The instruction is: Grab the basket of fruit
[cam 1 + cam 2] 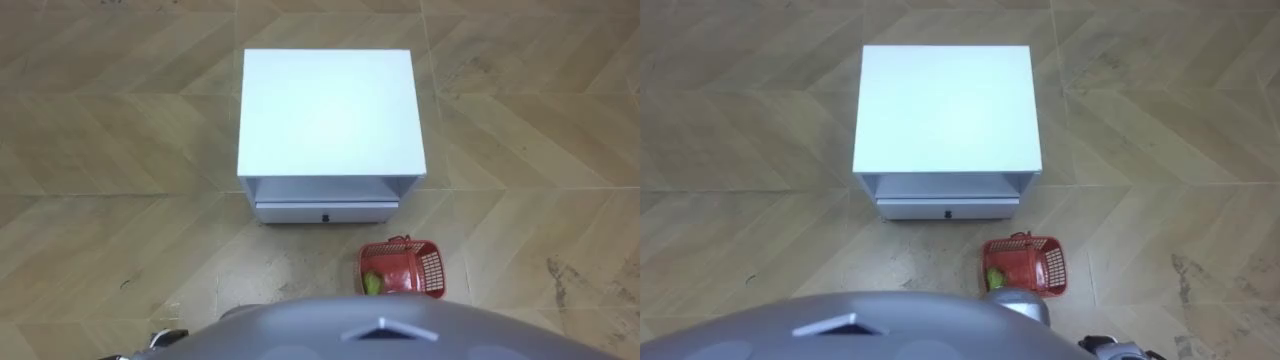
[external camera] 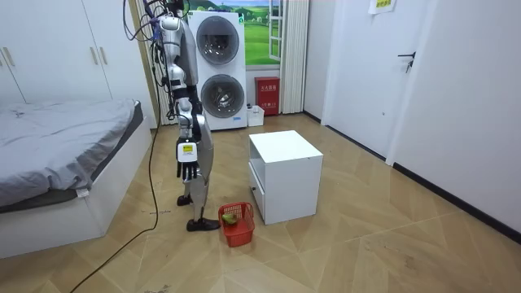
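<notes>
While the right hand point(image 2: 187, 167) hangs loose-fingered, the fruit basket point(image 2: 236, 223) sits on open floor point(image 2: 366, 236) below it, near the white cabinet's point(image 2: 285, 148) front edge. Eye views show green fruit point(image 1: 372, 284) inside.

Eye views: stereo pair on the head, looking steeply down at the parquet floor point(image 1: 100, 150) from close in. White bedside cabinet point(image 1: 330, 110) at 12 o'clock, red fruit basket point(image 1: 405, 268) at 5 o'clock.
Eye offset: same scene, shifted slightly sideways.
Room view: standing camera well off, side-on to the robot, facing the stacked washing machines point(image 2: 218, 69).
Shared: cabinet, basket, the floor around them.
</notes>
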Controlling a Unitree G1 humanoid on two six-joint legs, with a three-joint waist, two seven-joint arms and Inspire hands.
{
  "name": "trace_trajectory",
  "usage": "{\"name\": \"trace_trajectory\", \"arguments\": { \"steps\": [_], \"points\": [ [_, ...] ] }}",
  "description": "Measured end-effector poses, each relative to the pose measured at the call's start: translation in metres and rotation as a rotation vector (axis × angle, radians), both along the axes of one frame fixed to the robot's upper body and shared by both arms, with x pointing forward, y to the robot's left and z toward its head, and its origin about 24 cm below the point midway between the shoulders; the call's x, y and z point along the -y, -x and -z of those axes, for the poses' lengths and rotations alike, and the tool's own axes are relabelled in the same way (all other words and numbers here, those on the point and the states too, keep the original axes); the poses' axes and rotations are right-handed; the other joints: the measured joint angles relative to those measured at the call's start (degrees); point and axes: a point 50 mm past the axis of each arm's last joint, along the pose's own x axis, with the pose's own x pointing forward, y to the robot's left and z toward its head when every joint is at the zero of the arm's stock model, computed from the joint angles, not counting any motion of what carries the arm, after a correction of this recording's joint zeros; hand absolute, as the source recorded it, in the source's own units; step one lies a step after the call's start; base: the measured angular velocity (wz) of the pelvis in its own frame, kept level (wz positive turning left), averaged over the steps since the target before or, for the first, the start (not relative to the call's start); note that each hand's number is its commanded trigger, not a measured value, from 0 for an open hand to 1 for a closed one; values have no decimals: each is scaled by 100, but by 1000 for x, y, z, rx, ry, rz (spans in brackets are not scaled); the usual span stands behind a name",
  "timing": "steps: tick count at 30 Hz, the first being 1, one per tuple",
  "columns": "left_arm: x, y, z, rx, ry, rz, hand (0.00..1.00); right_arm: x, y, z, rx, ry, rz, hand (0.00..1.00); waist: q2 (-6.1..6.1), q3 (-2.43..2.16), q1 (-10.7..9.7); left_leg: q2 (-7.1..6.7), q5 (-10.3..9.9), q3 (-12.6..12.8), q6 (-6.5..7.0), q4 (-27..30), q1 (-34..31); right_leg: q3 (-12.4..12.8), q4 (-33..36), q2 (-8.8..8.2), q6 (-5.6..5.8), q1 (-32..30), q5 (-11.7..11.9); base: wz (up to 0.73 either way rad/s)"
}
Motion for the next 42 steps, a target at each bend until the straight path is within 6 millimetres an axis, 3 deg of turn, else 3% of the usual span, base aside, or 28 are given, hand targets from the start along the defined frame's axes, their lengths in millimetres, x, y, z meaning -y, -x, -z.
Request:
{"name": "trace_trajectory", "arguments": {
  "steps": [16, 25, 30, 36, 38, 40, 41, 42],
  "points": [
    [-2, -5, 0, 24, -22, 12, 0, -3, 3, 1, -29, -38, -48, 0, -37, 3, -7, -5, 1, -51, -1, 34, 0, -24, 10, -7, -3, 3, -52, 0],
    [-2, -5, -1, 29, -26, 12, 0, -6, 0, 1, -18, -42, -50, 0, -133, 16, 0, -69, 1, -44, 0, 102, 8, -4, 156, -89, 38, -5, -179, 1],
    [-3, -3, -1, 24, -25, 9, 0, -5, 0, 1, -16, -29, -52, 0, -114, 15, 17, -91, 0, -40, 1, 127, 3, -11, 235, -128, 44, -27, -244, 2],
    [-2, -6, -1, 31, -20, 5, 0, -2, -4, 1, 18, -4, -2, 0, -42, 26, -31, -281, -93, -24, 118, 495, -237, -84, 922, -411, 122, -389, -490, 6],
    [-5, -9, -2, 42, -24, -7, 0, 2, -8, 0, 47, 20, 20, 0, -35, 18, -50, -398, -119, 181, 176, 745, -432, -20, 1100, -561, 162, -576, -486, -8],
    [-6, -10, -2, 50, -25, -10, 0, 7, -15, -2, 78, 38, 23, 0, 33, 6, -115, -448, -129, 335, 318, 843, -643, 51, 1042, -601, 241, -731, -349, -9],
    [-8, -9, -2, 57, -27, -20, 0, 11, -21, -3, 98, 51, 34, 0, 118, -20, -168, -384, -145, 487, 421, 810, -829, 79, 989, -602, 296, -853, -243, 9],
    [-10, -11, -3, 67, -32, -25, 0, 11, -24, -3, 109, 57, 45, 0, 204, -48, -218, -350, -182, 628, 478, 884, -937, 37, 1255, -655, 227, -971, -313, 51]
  ]
}}
